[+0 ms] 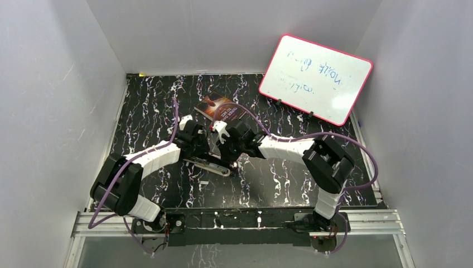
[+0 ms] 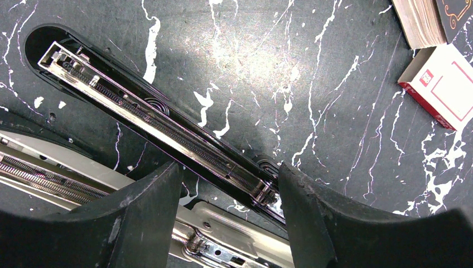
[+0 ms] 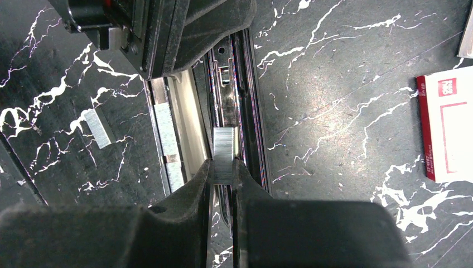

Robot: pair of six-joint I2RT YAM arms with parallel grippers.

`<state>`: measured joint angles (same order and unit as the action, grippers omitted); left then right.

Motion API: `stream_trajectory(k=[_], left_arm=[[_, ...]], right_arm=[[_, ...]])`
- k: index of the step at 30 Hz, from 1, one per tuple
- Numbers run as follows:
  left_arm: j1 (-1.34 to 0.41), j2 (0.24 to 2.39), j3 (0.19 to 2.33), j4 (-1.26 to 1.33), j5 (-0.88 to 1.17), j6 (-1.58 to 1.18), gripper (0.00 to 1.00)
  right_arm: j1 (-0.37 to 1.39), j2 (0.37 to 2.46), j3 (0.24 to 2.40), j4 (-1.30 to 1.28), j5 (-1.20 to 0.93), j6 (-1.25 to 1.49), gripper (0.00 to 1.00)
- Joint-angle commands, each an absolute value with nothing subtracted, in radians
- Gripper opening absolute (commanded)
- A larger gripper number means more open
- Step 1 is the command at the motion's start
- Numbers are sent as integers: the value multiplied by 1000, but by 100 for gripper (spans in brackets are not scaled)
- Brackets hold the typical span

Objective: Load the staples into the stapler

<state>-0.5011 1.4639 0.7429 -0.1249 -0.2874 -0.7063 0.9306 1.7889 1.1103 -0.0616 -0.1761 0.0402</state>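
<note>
Alignment matters: the right gripper (image 3: 223, 167) pinches the short silver staple strip (image 3: 224, 146); we should seat it squarely in the long black stapler (image 2: 139, 111) that the left gripper (image 2: 228, 180) clasps.

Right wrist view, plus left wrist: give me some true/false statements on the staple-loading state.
1. The right gripper pinches a staple strip over the stapler. True.
2. The stapler is closed. False: it lies open, its channel exposed.
3. A loose staple strip lies on the table. True.
4. The white-and-red box sits in the stapler. False: it lies on the table, apart.
5. The left gripper holds the box. False: its fingers straddle the stapler.
</note>
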Motion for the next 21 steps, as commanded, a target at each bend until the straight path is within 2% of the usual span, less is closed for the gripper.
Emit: stream_trajectory(k=[1,21], left_arm=[[-502,1436,727,-178,-301,-684,61],[-501,1433,727,-177,-302,-684,61]], right_arm=[[927,1802,1155,-65,-189,29,0],[928,1757,1148,-13,-176,9,0]])
